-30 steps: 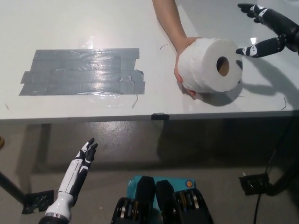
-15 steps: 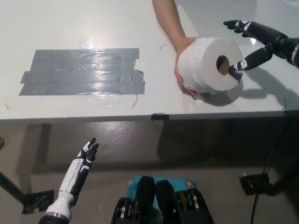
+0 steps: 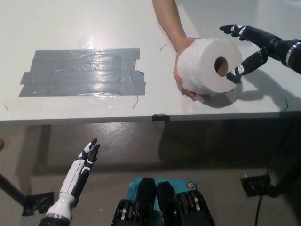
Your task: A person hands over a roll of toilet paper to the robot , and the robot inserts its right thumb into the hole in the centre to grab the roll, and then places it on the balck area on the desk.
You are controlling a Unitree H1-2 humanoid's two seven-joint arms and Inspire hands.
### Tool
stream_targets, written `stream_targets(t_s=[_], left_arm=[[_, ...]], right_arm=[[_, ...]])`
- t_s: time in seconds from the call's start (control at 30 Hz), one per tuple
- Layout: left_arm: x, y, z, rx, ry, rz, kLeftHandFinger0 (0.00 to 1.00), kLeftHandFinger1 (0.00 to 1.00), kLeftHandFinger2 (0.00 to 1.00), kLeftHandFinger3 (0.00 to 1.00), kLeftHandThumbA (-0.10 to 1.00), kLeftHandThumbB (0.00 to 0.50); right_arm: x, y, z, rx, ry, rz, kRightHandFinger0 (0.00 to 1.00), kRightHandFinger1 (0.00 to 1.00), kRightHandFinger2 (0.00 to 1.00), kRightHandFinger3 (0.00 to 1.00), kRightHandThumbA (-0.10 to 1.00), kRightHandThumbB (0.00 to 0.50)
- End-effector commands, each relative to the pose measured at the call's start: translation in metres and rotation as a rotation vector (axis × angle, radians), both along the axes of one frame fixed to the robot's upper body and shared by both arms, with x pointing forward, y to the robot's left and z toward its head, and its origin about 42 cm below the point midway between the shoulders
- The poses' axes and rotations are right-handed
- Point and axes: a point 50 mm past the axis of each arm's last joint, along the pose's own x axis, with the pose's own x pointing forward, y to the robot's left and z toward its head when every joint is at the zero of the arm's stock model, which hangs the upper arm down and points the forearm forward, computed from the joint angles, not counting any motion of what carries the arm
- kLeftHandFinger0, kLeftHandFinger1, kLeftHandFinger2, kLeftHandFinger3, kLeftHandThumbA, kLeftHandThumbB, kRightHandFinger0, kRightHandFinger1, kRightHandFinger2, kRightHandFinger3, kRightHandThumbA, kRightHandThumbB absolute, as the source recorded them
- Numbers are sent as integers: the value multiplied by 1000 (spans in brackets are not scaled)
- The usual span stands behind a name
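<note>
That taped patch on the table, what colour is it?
Dark grey and shiny, made of overlapping strips: the taped patch shows best in the head view.

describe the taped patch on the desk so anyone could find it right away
On the white desk, look to its left half, well away from the toilet paper roll a person's hand holds. The patch is overlapping strips of shiny dark grey tape, the only dark area there.

The roll is soft matt white paper around a brown cardboard core, the desk is smooth, faintly glossy white, and the tape patch is shiny, wrinkled grey.
</note>
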Motion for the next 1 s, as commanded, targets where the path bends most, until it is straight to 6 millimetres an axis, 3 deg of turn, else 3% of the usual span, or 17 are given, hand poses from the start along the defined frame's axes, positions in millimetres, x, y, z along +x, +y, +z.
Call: stream_targets(t_s=[0.0,0.53,0.73,0.87,0.97], left_arm=[[7,0,17,7,-70,-25,1000,1000,1000,1000,1000,13],[8,-1,19,27,-66,-29,978,1000,1000,1000,1000,12],[10,-1,21,27,-71,-33,970,1000,1000,1000,1000,0],[12,-1,24,33,-83,-35,965,1000,1000,1000,1000,0],[12,-1,23,33,-78,-33,960,1000,1000,1000,1000,10]], right_arm=[[5,8,47,20,-89,19,1000,1000,1000,1000,901,459],[6,3,82,105,-92,-6,1000,1000,1000,1000,833,462],[4,3,93,65,-115,-6,1000,1000,1000,1000,899,466],[5,0,100,150,-79,16,1000,1000,1000,1000,807,433],[5,-2,100,152,-79,20,1000,1000,1000,1000,815,450]])
